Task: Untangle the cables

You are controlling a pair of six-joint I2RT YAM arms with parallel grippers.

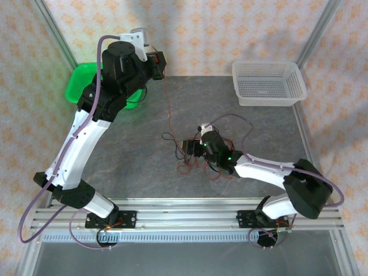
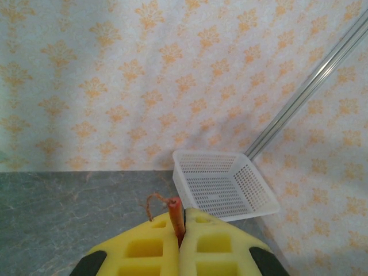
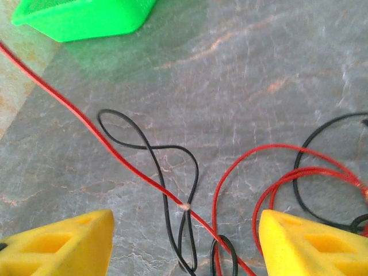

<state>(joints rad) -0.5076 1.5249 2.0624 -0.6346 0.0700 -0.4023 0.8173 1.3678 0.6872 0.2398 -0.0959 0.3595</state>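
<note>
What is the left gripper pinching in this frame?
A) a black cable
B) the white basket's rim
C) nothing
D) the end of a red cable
D: in its wrist view the left gripper is shut on the tip of a red cable, which from above runs down to the tangle.

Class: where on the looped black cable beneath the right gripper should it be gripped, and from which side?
Grip the black cable at its rounded upper bend, probably from straight above with the open right gripper: there it lies flat on the table, clear of the red cable crossing it.
</note>
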